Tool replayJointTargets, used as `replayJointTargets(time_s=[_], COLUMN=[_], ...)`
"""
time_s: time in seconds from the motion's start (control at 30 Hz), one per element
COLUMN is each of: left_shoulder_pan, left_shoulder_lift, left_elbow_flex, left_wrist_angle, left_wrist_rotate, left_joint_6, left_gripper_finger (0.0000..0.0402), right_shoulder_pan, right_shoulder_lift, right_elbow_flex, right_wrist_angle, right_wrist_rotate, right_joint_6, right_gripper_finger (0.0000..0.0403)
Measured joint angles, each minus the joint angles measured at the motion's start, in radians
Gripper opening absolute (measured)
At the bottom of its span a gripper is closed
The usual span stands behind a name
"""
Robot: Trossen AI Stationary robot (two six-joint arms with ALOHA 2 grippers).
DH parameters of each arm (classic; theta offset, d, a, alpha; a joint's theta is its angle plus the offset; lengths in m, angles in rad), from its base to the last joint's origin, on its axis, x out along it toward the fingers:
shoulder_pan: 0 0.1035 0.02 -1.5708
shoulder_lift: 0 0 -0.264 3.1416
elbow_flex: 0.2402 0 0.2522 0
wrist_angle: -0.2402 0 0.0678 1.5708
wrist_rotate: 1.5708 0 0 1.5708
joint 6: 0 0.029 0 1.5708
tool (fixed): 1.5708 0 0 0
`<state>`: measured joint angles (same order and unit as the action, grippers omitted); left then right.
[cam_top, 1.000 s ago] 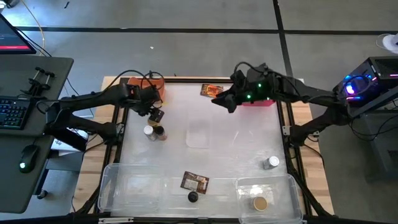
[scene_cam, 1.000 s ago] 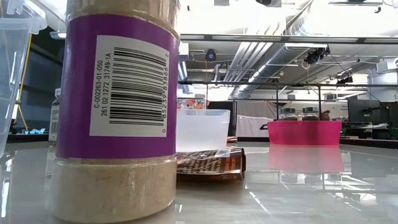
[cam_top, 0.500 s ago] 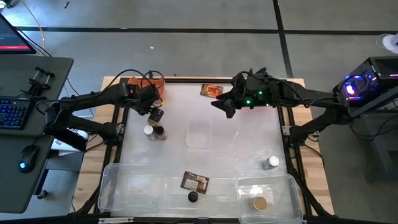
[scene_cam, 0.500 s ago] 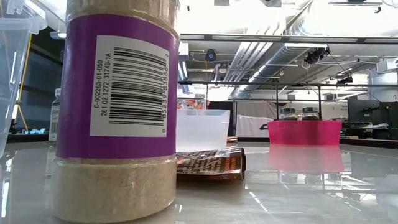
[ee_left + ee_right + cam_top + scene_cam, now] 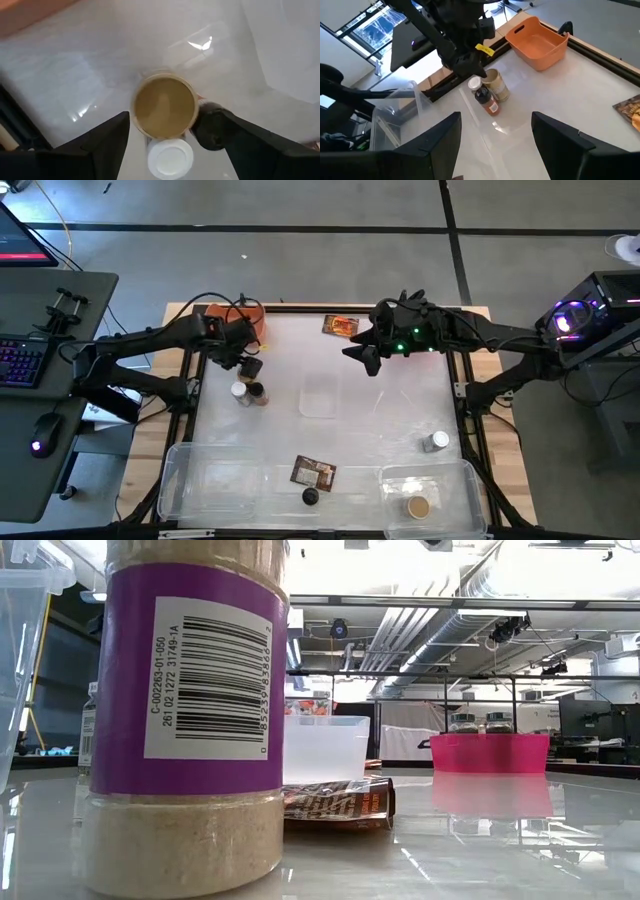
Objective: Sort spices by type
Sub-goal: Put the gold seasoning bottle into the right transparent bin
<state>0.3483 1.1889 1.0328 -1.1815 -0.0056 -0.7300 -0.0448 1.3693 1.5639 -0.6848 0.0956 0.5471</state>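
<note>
Spices mostly lie unsorted on my table point(image 5: 380, 420): three jars point(image 5: 247, 390) clustered under my open left pincer point(image 5: 165, 150), packets point(image 5: 341, 326) apart. Right pincer point(image 5: 495, 145) hovers open, empty. Much remains, I judge.

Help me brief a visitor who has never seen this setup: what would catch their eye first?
Probably the left gripper, open and hovering directly above a cluster of three spice jars near the orange bin at the table's left rear. Next, the right gripper, open and empty over the table's rear middle, near the orange-brown packet.
</note>
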Motion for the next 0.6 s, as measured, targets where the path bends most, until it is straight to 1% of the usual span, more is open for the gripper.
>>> replayJointTargets(time_s=[0.13, 0.2, 0.5, 0.6], left_shoulder_pan=[-0.016, -0.012, -0.007, -0.009], left_shoulder_lift=[0.0, 0.007, 0.021, 0.044], left_elbow_flex=[-0.024, -0.039, -0.043, -0.043], left_wrist_angle=[0.051, 0.049, 0.028, 0.03], left_wrist_rotate=[-0.053, -0.068, -0.055, -0.043], left_joint_6=[-0.024, -0.049, -0.053, -0.028], left_gripper_finger=[0.0291, 0.0291, 0.0291, 0.0291], right_shoulder_pan=[0.0, 0.0, 0.0, 0.0], right_shoulder_lift=[0.0, 0.0, 0.0, 0.0], right_elbow_flex=[0.0, 0.0, 0.0, 0.0], right_wrist_angle=[0.0, 0.0, 0.001, 0.001], right_wrist_rotate=[0.0, 0.0, 0.001, 0.007], right_joint_6=[-0.006, -0.006, -0.006, -0.006], right_gripper_finger=[0.0236, 0.0236, 0.0236, 0.0236])
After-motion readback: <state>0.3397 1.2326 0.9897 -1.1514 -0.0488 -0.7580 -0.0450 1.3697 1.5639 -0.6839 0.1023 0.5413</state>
